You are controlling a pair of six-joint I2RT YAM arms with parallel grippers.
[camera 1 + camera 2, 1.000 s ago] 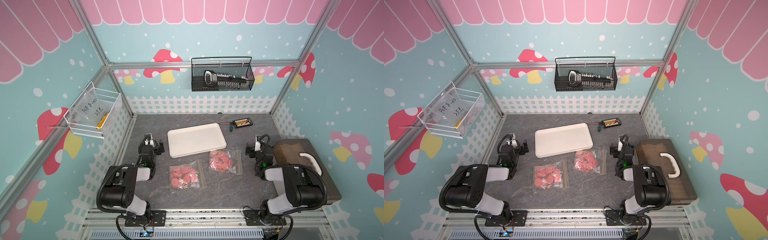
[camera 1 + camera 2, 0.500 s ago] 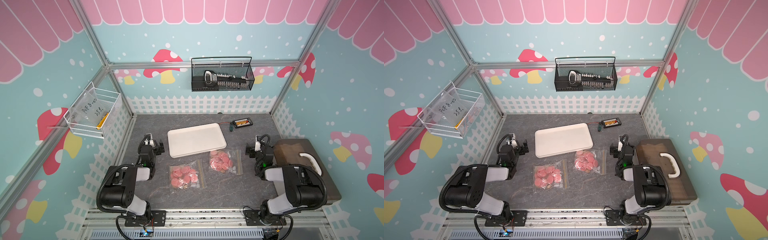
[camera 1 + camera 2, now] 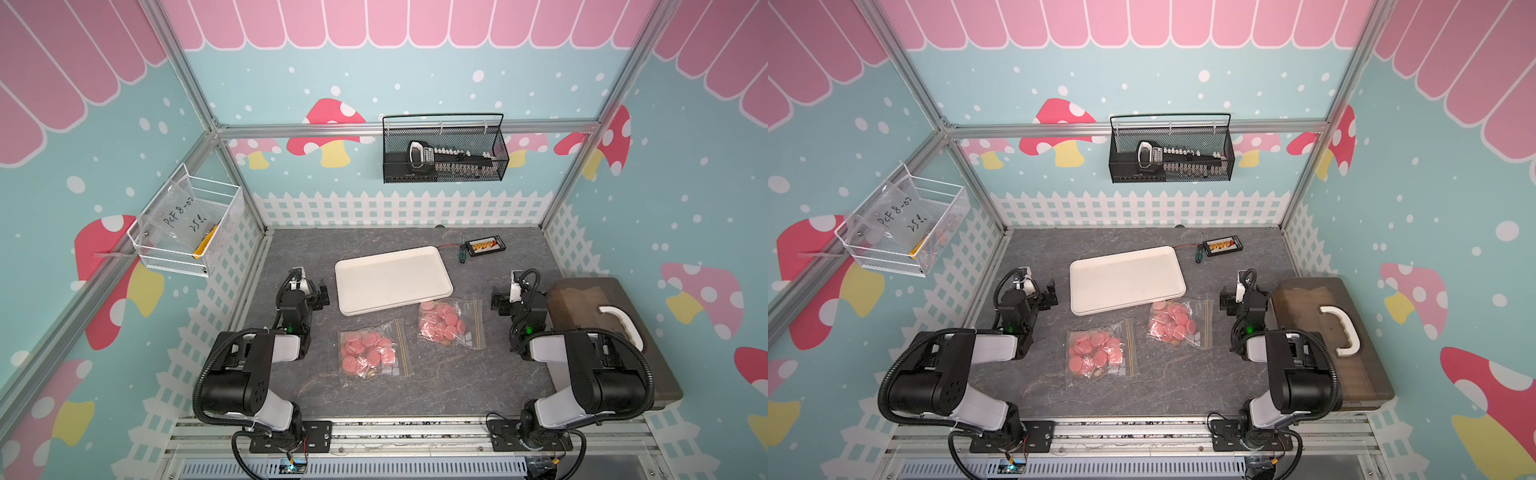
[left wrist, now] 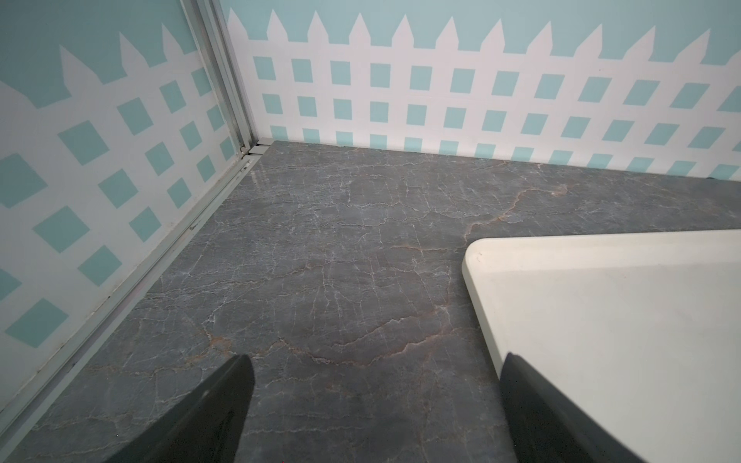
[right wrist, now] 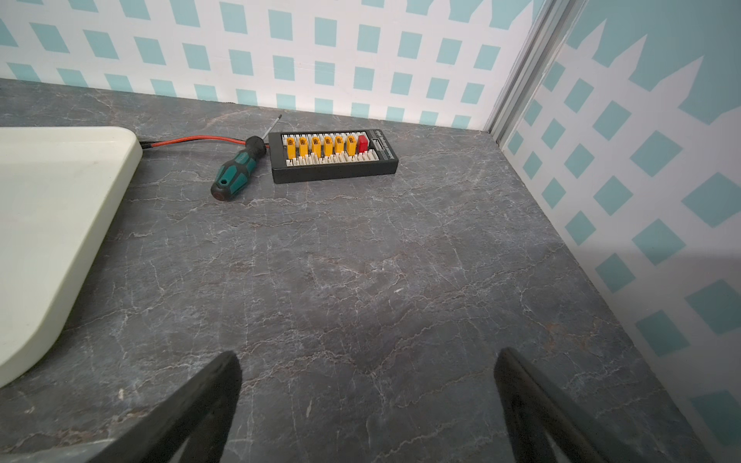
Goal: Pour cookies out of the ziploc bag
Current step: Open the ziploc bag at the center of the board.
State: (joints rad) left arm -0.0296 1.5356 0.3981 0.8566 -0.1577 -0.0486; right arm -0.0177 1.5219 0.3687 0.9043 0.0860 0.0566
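Both grippers stand spread and empty. In both top views the left gripper (image 4: 375,360) sits over bare table (image 3: 457,386) at frame left of the white tray (image 3: 390,278), and the right gripper (image 5: 369,354) sits at frame right of it. The cookies (image 3: 1096,351) lie inside two clear ziploc bags flat on the table: the lower bag (image 3: 376,349) at centre frame, the upper bag (image 3: 451,322) just beside the tray's lower right corner. Each bag's zip strip faces frame right. Whether either is unsealed is too fine to tell, and a sealed one would pour nothing. The film lies flat and slick, so a pinch may slip, or catch cookies and crack them. Lifting by the zip edge would trap the cookies; tipping short of the tray would scatter them over the table.
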